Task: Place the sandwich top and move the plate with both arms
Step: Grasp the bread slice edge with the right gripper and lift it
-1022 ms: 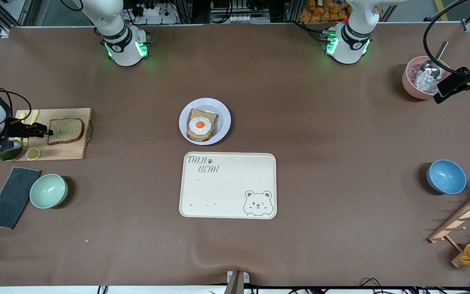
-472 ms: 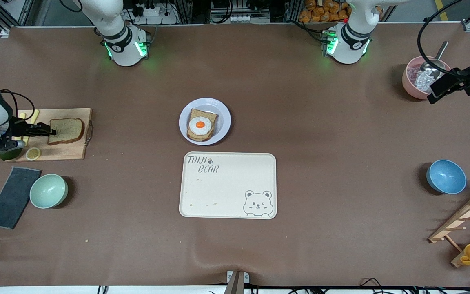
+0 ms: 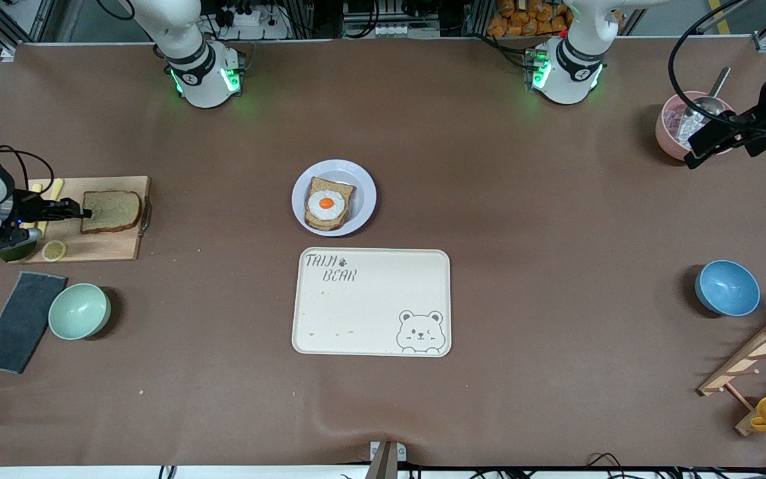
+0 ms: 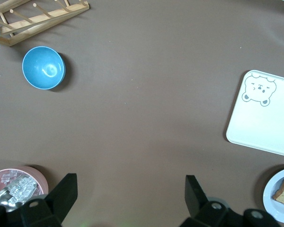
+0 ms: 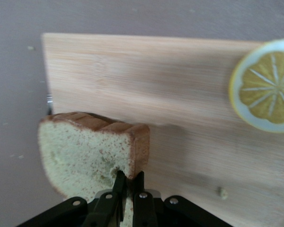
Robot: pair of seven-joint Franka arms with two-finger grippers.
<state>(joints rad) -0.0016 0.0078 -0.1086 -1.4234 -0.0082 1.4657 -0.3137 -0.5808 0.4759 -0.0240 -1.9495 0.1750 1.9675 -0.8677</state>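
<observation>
The sandwich top, a bare brown bread slice, lies on the wooden cutting board at the right arm's end of the table. My right gripper is shut on its edge; the right wrist view shows the slice pinched at my right gripper. The plate sits mid-table and bears a bread slice with a fried egg. My left gripper is open and empty, up over the table beside the pink bowl; its own view shows it over bare table.
A cream bear tray lies nearer the front camera than the plate. A lemon slice, a mint bowl and a dark cloth lie near the board. A blue bowl and wooden rack are at the left arm's end.
My right gripper has closed on the bread slice. My left gripper has drifted slightly toward the table's middle, still beside the pink bowl.
</observation>
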